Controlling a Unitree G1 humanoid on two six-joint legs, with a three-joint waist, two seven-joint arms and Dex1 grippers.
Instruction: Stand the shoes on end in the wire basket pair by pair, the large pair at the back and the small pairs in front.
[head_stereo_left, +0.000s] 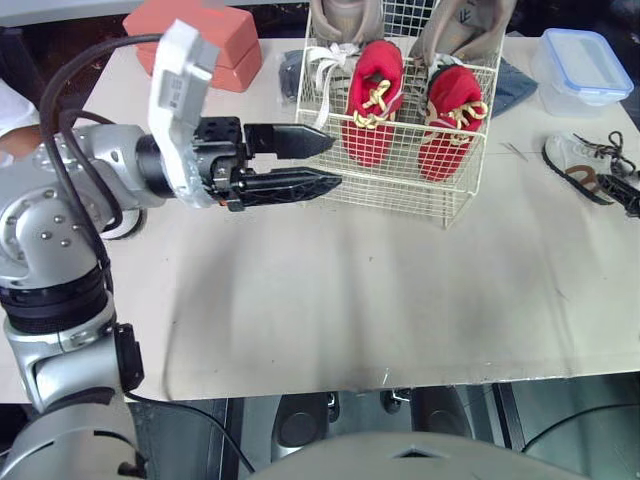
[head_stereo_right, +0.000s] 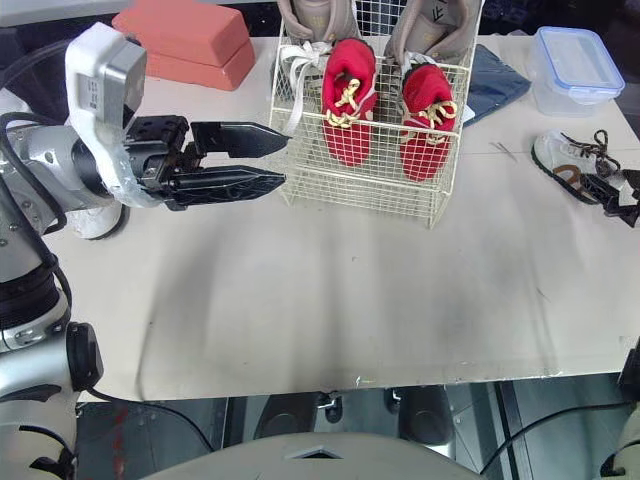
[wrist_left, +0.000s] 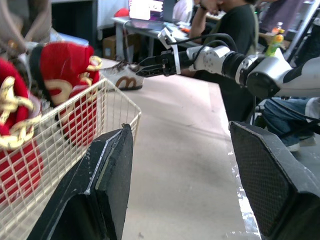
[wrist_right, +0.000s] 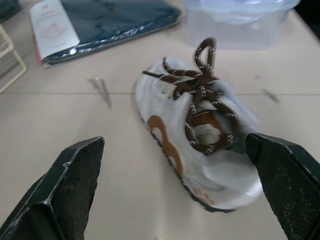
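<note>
A pale table (head_stereo_right: 350, 320) carries a wire basket (head_stereo_right: 360, 195) at the middle of its back edge. Two large beige shoes (head_stereo_right: 310, 20) stand on end along the basket's rear. Two small red shoes (head_stereo_right: 348, 100) stand upright in front of them.

One small white shoe (head_stereo_right: 560, 160) with brown laces lies loose on the table, close to the right edge and well apart from the basket. Its long axis runs on a slant. The toe points back toward the basket side, and the heel points toward the right edge.

The right gripper (wrist_right: 175, 142) sits at that right edge, just beside the shoe's heel end. Its two black fingers are spread wide and hold nothing. In the right wrist view the shoe lies straight ahead, in line with the gap between the two fingers, one finger off to each flank.

The left gripper (head_stereo_right: 284, 160) hovers just beside the basket's left side, parted and empty, far across the table from the white shoe.

The right arm is plainly the nearer one. Its likely next move is a short advance along the shoe, then a squeeze across the narrow width, since the slanted axis already roughly matches the gripper's line.

A clear lidded box (head_stereo_right: 570, 65) stands at the back right corner.
</note>
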